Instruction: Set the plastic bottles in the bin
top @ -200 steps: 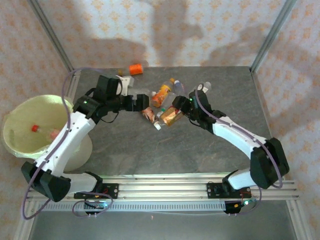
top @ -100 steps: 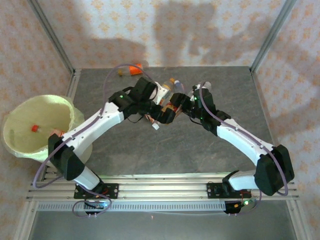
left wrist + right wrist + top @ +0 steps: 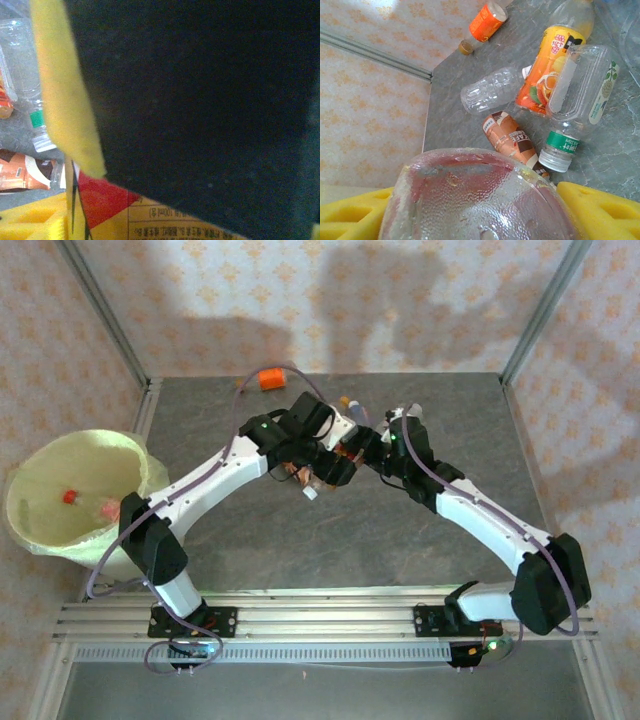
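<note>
Jaws of the right gripper [image 3: 480,212] are closed on a clear bottle [image 3: 480,185], whose dimpled, red-tinted base is seen between yellow foam pads [image 3: 600,210]. Whether those of the left gripper [image 3: 333,466] are closed on anything cannot be told; a printed label [image 3: 175,222] is seen close against its pad [image 3: 65,95]. Both grippers are crowded over the pile of bottles [image 3: 555,65] at the far middle of the grey, stone-like surface [image 3: 447,110], so a clash of arms may be feared. Smooth, rounded, light bottles could be squeezed out of a grip or sent rolling by a nudge. The bin [image 3: 88,437], round and bag-lined, is set well apart at the left, so a long carry is required.
</note>
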Action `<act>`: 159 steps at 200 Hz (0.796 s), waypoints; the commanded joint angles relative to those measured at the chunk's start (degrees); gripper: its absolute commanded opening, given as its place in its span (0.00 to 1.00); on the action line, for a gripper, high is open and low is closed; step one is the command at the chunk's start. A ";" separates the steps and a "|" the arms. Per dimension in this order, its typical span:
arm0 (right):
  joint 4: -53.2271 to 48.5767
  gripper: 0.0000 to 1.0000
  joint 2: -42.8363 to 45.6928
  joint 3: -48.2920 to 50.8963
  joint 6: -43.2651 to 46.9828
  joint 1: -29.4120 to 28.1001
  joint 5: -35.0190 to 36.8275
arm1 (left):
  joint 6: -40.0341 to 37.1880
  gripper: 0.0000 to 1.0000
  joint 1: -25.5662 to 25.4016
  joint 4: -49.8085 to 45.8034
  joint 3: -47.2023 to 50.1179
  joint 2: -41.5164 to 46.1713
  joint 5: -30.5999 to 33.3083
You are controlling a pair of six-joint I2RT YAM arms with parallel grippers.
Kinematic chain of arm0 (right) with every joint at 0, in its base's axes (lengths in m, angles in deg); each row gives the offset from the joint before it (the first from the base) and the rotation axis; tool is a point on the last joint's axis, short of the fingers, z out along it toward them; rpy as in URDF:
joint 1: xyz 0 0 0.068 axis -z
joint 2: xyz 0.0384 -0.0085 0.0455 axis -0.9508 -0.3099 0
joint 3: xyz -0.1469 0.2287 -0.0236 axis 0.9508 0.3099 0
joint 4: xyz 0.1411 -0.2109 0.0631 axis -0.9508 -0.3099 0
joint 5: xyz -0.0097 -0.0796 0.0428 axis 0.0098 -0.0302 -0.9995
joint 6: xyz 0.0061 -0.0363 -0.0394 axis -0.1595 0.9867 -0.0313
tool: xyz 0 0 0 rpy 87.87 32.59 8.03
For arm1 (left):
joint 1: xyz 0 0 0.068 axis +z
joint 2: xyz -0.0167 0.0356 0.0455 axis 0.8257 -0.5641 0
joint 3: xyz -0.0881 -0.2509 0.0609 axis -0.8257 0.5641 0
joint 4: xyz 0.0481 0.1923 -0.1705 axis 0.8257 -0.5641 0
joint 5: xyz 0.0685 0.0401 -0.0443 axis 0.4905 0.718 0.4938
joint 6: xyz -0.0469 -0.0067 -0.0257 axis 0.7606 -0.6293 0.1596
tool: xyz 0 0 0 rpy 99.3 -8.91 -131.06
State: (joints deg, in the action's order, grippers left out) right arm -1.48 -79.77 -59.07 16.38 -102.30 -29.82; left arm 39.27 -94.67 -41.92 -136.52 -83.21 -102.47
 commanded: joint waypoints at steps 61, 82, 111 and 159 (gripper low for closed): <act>8.07 0.88 4.54 1.46 -7.87 0.00 -0.90 | 3.50 0.52 2.93 11.36 11.57 10.09 3.90; 10.97 0.92 5.60 2.37 -11.11 0.67 -0.28 | 3.85 0.51 3.48 11.87 12.45 10.77 3.98; 9.17 0.97 6.54 2.55 -12.19 1.23 3.62 | 5.72 0.50 4.10 12.90 13.71 11.79 6.30; -2.13 0.99 9.75 2.47 -6.36 1.26 12.32 | 11.29 0.51 5.94 19.20 19.27 17.54 16.27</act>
State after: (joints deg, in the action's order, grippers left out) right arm 2.63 -72.62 -56.58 5.98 -101.36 -23.54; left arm 46.77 -90.03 -28.01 -119.12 -69.94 -93.64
